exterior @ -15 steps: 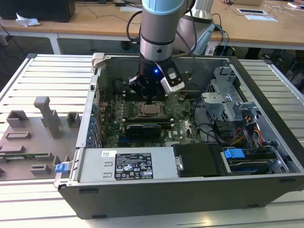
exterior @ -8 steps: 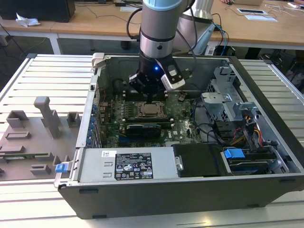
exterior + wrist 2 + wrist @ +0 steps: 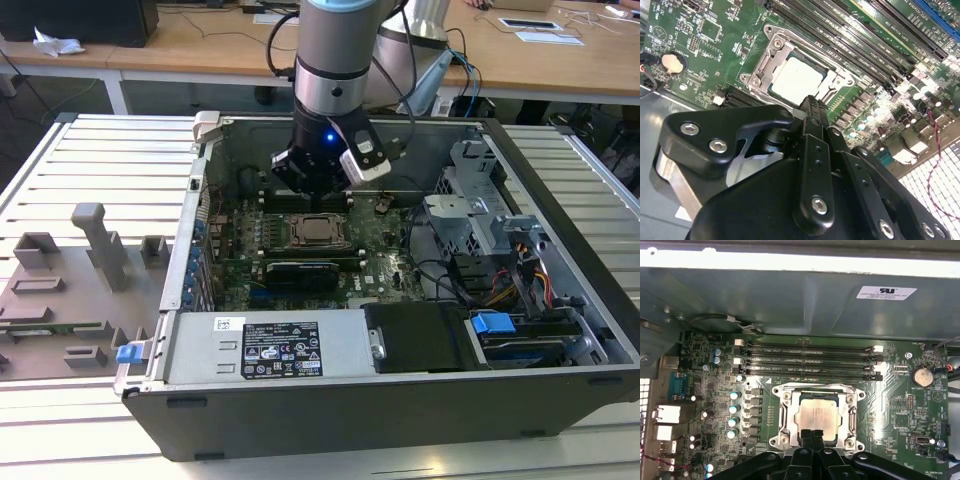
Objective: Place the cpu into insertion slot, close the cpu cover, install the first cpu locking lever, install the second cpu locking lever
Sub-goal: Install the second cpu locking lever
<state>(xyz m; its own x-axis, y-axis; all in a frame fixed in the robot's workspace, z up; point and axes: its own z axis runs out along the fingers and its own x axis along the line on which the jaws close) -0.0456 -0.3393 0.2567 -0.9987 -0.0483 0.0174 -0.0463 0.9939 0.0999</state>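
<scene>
First wrist view: the claw [image 3: 812,435] is seen with its fingers pressed together and holding nothing, poised at the near edge of the cover [image 3: 816,390], which lies flat over the chip [image 3: 816,415] seated in the socket [image 3: 852,417]. The push is judged best kept straight down so the tips do not slide onto the chip, which lies face up, square, with no long axis.
</scene>
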